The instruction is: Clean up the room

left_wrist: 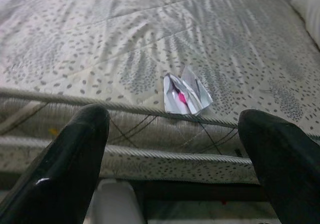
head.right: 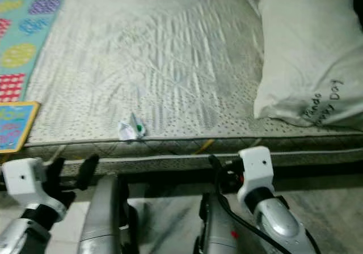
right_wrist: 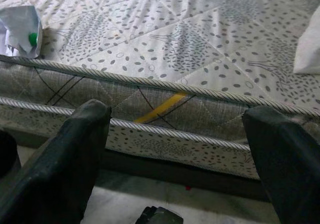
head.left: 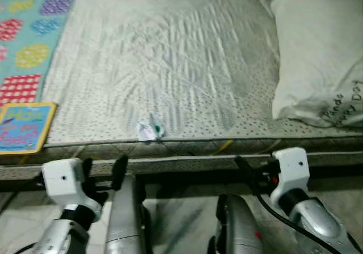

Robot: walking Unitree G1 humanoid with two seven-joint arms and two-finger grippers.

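Note:
A crumpled silvery wrapper (head.left: 150, 131) with a green spot lies on the patterned mattress (head.left: 170, 61), close to its front edge. My left gripper (head.left: 104, 172) hangs open just below and in front of that edge, slightly left of the wrapper. In the left wrist view the wrapper (left_wrist: 186, 93) shows beyond the wide gap between the two black fingers (left_wrist: 75, 159). My right gripper (head.left: 252, 172) is open too, low in front of the mattress side and well right of the wrapper (right_wrist: 20, 30).
A white pillow (head.left: 317, 55) with printed writing lies on the mattress at the right. A colourful book (head.left: 24, 126) rests at the left front corner on a dotted teal mat (head.left: 28, 33). Pale floor (head.left: 187, 220) lies below the bed edge.

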